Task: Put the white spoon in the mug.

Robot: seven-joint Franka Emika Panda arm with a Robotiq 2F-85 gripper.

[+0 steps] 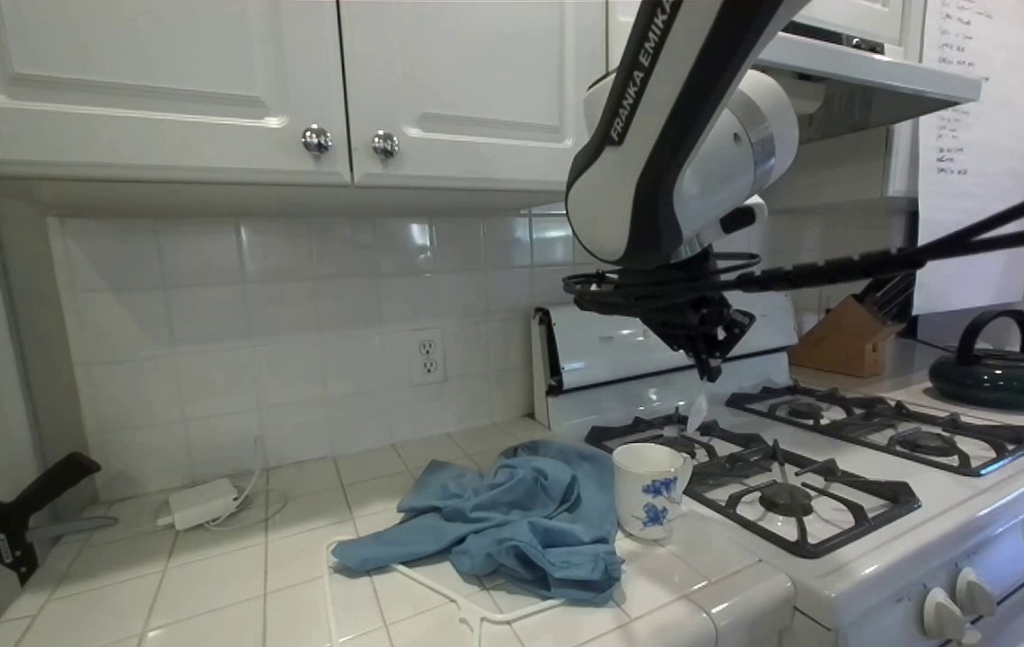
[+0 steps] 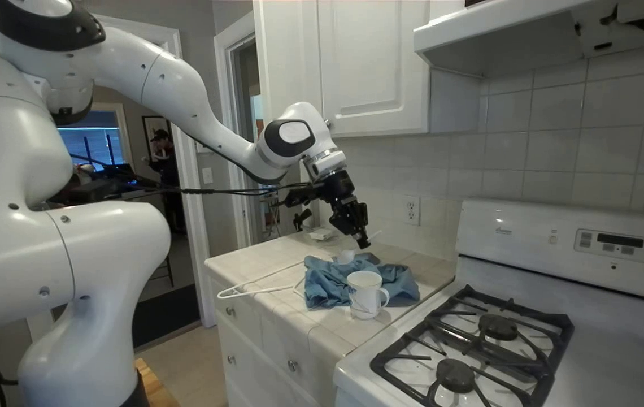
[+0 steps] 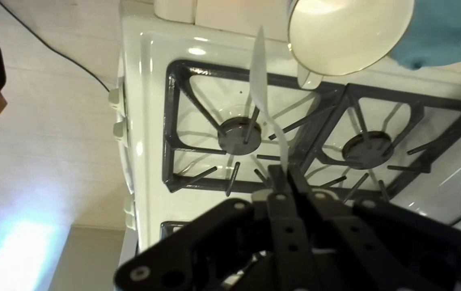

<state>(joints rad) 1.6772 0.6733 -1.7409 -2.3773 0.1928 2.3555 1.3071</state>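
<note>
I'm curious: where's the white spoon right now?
In the wrist view, the white spoon is pinched in the robot's gripper, in the upper middle of the picture, left of the mug and seen against a dark stove grate.

Small round white ceramic mug [image 1: 642,496]: white, blue flower pattern on its side, thin darker line round the rim
Slim white plastic spoon [image 3: 258,68]: plain milky white
Black two-fingered gripper [image 3: 286,174]: black, dotted with pale screw heads
Crumpled blue fabric cloth [image 1: 534,508]: one plain muted blue
Boxy white stove [image 2: 604,305]: white, with square dark metal grates [image 3: 322,129]
Rounded dark-green kettle [image 1: 1000,379]: glossy dark green, black handle
Slanted brown wooden knife block [image 1: 844,341]: warm brown
Square white ceramic tiles [image 1: 314,332]: white, crossed by a grid of pale grout lines
</note>
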